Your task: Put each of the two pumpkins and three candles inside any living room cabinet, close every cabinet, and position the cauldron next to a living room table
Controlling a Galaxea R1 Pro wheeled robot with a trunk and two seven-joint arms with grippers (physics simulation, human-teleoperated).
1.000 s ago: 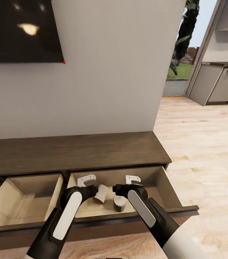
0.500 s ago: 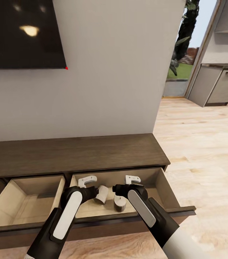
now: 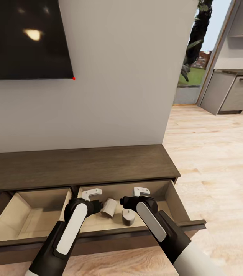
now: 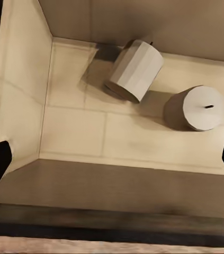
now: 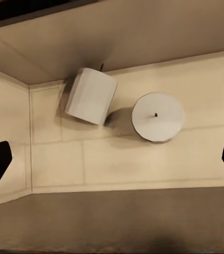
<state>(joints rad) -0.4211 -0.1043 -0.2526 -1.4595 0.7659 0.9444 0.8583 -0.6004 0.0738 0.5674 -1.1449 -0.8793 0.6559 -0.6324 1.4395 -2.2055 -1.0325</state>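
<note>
Two candles are sitting in the cabinet's (image 3: 79, 165) open right drawer (image 3: 177, 201): one upright (image 3: 128, 217), one tipped over (image 3: 109, 207) just beside it. You are holding your left gripper (image 3: 92, 194) and right gripper (image 3: 141, 191) above that drawer, both spread wide and gripping nothing.

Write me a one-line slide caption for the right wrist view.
Open right pincer above the open drawer, where one candle stands upright and another candle lies tipped beside it.

Two candles (image 3: 109, 207) (image 3: 128, 217), two open drawers (image 3: 29, 218) (image 3: 173, 201), perhaps more.
</note>
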